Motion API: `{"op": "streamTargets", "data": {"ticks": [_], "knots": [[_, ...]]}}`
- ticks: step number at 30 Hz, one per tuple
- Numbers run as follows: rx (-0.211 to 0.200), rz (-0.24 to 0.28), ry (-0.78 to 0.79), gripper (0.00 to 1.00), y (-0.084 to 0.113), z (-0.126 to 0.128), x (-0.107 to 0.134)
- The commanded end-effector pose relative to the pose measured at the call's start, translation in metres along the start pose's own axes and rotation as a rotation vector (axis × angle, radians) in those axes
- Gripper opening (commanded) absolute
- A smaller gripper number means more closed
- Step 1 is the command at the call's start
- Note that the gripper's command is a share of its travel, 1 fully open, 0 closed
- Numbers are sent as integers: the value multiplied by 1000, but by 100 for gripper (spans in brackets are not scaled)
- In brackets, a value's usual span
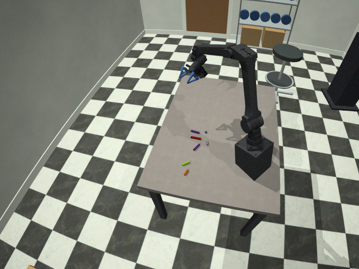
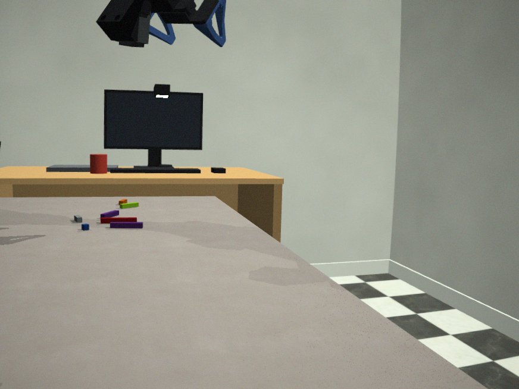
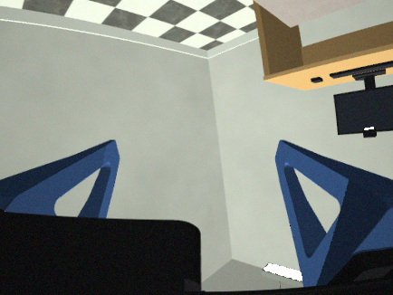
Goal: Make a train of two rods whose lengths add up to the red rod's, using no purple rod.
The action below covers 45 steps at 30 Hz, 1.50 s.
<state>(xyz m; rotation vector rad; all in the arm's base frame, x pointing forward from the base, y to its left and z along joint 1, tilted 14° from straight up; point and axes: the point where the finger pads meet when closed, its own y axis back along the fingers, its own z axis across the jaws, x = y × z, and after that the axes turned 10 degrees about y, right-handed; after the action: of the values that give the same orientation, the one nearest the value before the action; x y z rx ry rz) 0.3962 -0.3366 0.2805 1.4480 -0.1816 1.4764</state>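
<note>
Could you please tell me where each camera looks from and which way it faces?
Top: high above one end of the table, looking obliquely down its length; the whole arm and open gripper show.
Exterior: low over the table's opposite end, facing the desk and monitor; only the gripper end shows, overhead.
Wrist: on the gripper, facing the room's corner; both blue fingers show.
Shared: top and exterior both see the rods; exterior and wrist, the monitor.

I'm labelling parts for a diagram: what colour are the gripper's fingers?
Blue fingers, showing best in the wrist view.
</note>
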Motion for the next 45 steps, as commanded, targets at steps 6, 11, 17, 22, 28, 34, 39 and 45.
{"op": "streamTargets", "data": {"ticks": [6,11,17,22,28,34,39,45], "knots": [[-6,-2,10,100,3,2,4],[-6,-2,10,100,3,2,4],[-6,-2,10,100,3,2,4],[13,-48,121,100,-10,-8,10],[95,-136,255,100,-48,-31,-19],[119,-181,340,100,-59,-42,-21],[94,-189,337,100,-47,-25,-24],[203,-274,508,100,-90,-68,-44]]}}
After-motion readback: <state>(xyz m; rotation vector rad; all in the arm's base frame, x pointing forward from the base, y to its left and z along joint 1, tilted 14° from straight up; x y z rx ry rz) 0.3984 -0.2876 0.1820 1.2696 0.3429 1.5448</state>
